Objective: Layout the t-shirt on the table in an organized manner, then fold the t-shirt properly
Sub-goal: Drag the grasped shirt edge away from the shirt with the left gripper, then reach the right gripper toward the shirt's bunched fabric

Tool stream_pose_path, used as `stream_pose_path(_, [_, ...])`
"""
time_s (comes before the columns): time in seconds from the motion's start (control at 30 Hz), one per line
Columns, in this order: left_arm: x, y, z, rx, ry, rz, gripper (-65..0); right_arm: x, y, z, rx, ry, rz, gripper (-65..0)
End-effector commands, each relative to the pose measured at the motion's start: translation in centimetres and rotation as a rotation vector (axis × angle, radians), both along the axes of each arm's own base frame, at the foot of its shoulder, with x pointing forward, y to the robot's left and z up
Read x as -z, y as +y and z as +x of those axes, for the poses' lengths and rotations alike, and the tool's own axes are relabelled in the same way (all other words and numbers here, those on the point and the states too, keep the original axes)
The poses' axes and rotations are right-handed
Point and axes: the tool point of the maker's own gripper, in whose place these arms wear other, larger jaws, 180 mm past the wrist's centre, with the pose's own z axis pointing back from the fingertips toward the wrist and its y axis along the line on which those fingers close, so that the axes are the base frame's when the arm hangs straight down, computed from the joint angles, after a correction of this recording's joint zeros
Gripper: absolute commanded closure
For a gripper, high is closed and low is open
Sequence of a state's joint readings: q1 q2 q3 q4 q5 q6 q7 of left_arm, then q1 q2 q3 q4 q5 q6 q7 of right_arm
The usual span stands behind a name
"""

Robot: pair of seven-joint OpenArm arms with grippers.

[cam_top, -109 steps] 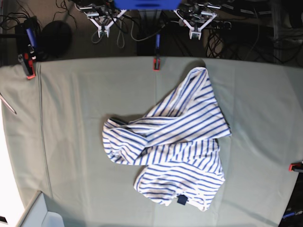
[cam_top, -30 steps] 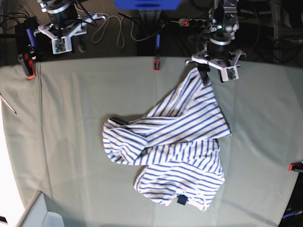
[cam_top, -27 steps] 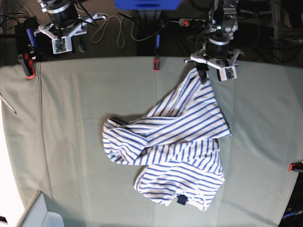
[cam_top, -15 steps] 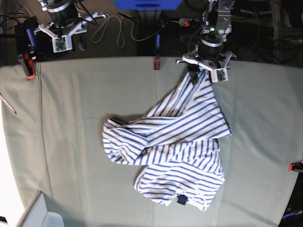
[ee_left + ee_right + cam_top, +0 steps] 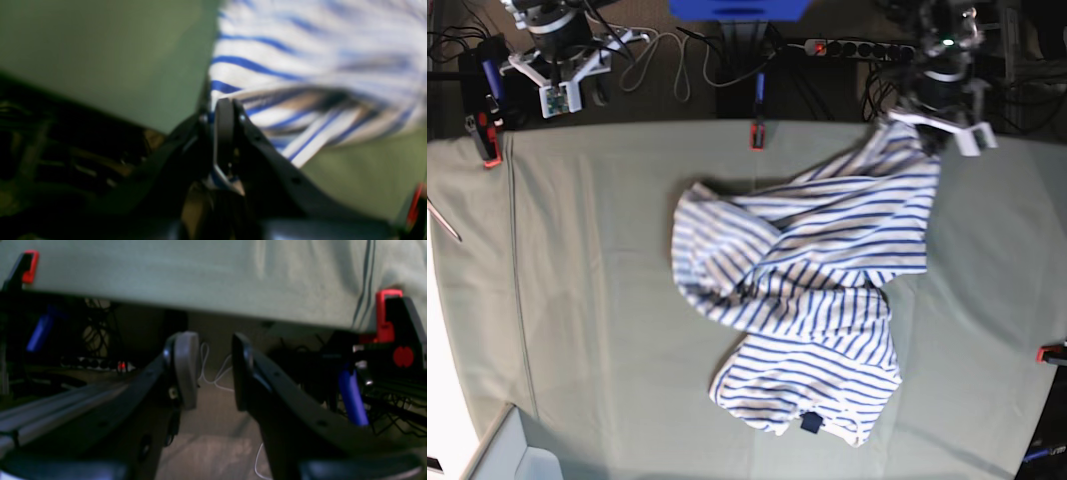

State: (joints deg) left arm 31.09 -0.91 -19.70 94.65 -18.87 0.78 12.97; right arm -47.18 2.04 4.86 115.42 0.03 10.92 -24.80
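Observation:
The white, blue-striped t-shirt lies crumpled across the middle and right of the grey-green table, its navy label patch near the front edge. My left gripper holds the shirt's far corner, raised at the table's far right. In the left wrist view, that gripper is shut with striped fabric pinched between its jaws. My right gripper hangs beyond the far left edge. Seen from the right wrist, it stands open with nothing between its fingers.
Red clamps grip the table cloth at its edges; two clamps show in the right wrist view. Cables and a power strip lie behind the table. A pale box corner sits at the front left.
My left gripper has shut on the shirt's far corner and pulled it up and to the right, dragging the shirt's left fold toward the far edge. The right arm has risen and moved sideways.

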Motion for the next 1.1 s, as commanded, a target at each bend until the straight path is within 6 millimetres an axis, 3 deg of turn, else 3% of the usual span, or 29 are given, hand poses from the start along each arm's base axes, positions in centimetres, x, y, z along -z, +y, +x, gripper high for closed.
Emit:
stream_pose_path(0.0, [-3.1,1.7,1.4,-0.013,-0.099,0.040,0.0,-0.5,0.4,0.1,-0.016,-0.019,0.012,-18.5])
stream_pose_path(0.13, [-7.3,5.6,1.5,-0.079,-0.192,0.093,0.0,-0.5,1.9,0.1,-0.045,-0.019,0.044,-18.5])
stream_pose_path(0.3, [-8.7,8.8,0.6,-0.161,-0.219,0.121,0.0,-0.5,4.2,0.0,-0.084,-0.017,0.091,-18.4])
stream_pose_path(0.57, [-6.2,10.1,-1.9,-0.224,-0.154,0.070,0.0,-0.9,5.4,1.1,-0.106,-0.048,0.115,-18.4])
stream_pose_path(0.67, [-5.0,10.3,-2.3,-0.235,-0.127,0.060,0.0,-1.5,7.7,1.8,-0.149,-0.075,0.161,-18.9])
stream_pose_path(0.8, [-4.0,10.3,-2.6,-0.241,-0.104,0.048,0.0,-3.0,12.7,3.3,-0.248,-0.130,0.257,-20.0])
stream_pose_path(0.9, [-4.0,10.2,-2.2,-0.243,-0.112,0.048,0.0,-5.0,15.6,5.7,-0.316,-0.215,0.303,-24.0])
stream_pose_path(1.07, [-3.9,10.2,-2.4,-0.243,-0.104,0.048,0.0,-8.0,17.2,10.4,-0.378,-0.359,0.303,-29.6])
